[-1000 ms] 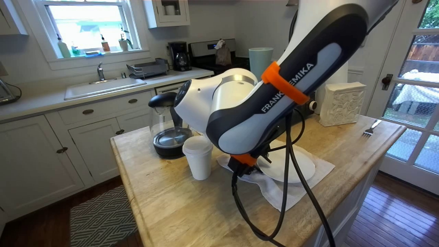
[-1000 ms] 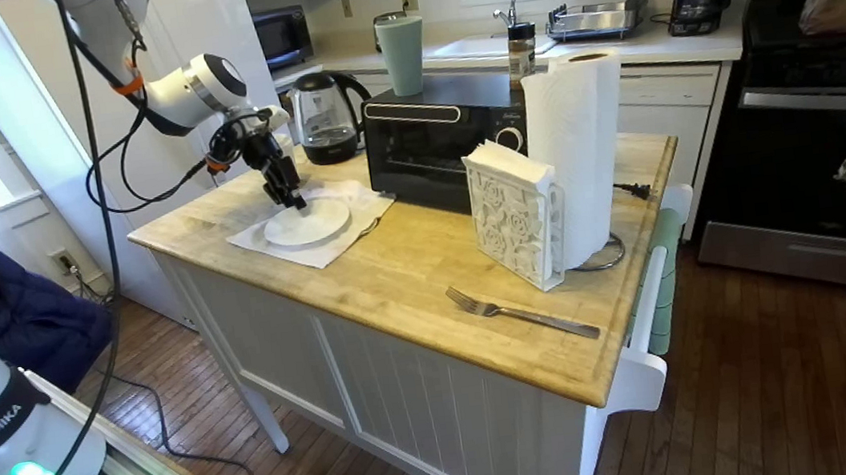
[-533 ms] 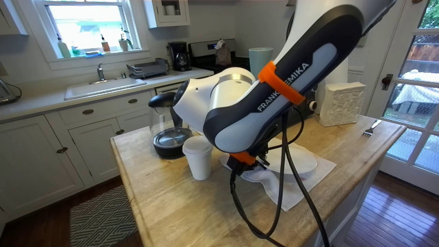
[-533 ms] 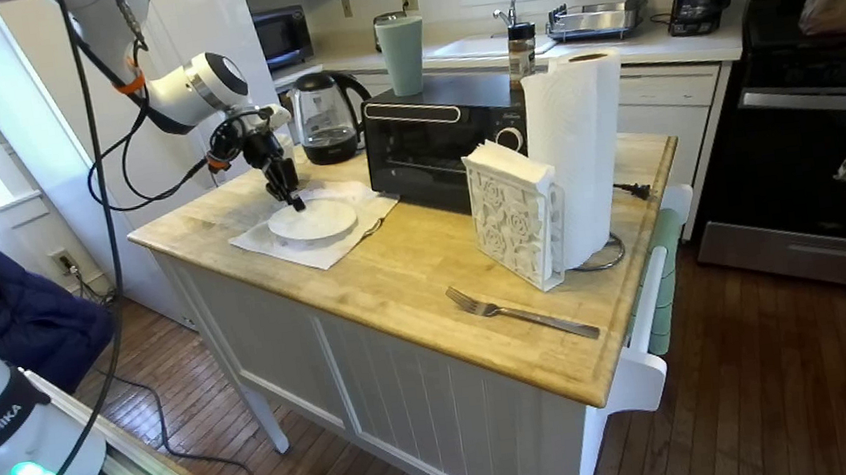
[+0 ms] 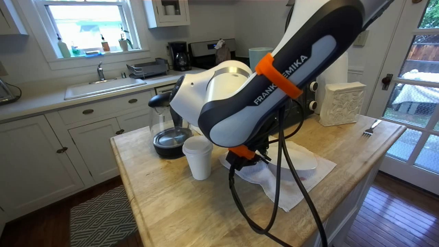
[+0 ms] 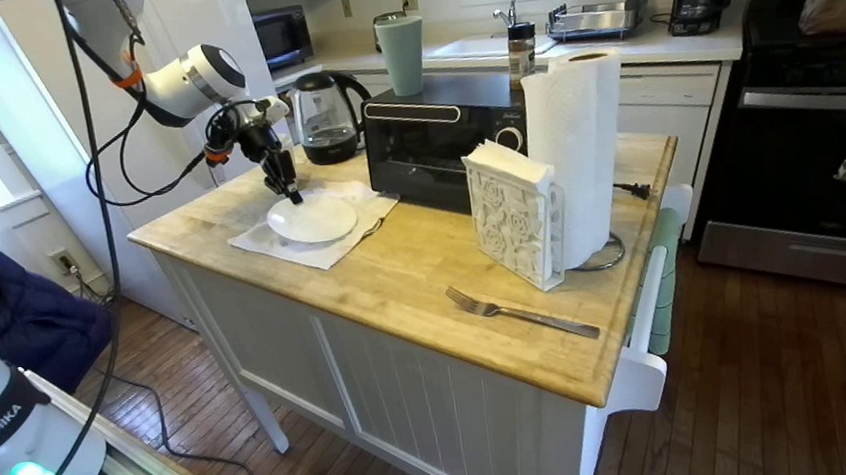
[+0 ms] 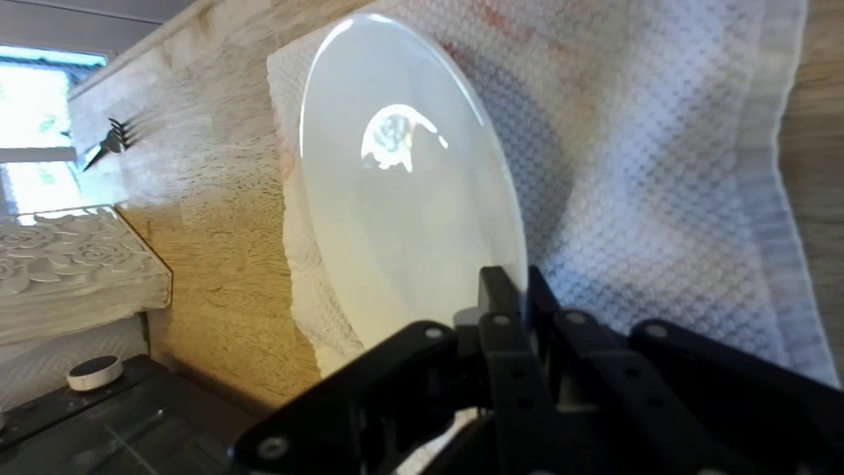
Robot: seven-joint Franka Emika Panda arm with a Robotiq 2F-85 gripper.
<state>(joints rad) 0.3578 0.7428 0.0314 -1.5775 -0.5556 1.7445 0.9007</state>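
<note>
My gripper (image 7: 513, 272) is shut on the rim of a white plate (image 7: 402, 218), one finger over its upper face and one beneath. The plate is tilted above a white textured cloth (image 7: 672, 171) with faint reddish stains, and casts a shadow on it. Whether any part of the plate still touches the cloth I cannot tell. An exterior view has the fingertips at the far edge of the plate (image 6: 312, 223). From another side, the arm and cables cover part of the plate (image 5: 303, 160) and most of the gripper.
On the wooden island stand a lidded white cup (image 5: 198, 159), a glass kettle (image 5: 171, 139) and a black toaster oven (image 6: 411, 142) bearing a pale green tumbler (image 6: 403, 58). A napkin holder (image 6: 513, 214), paper towel roll (image 6: 579, 162) and fork (image 6: 525, 316) are farther along.
The gripper has closed onto the plate's rim. The arm has risen slightly, and the plate has shifted a little and tilted up off the cloth at the gripped side.
</note>
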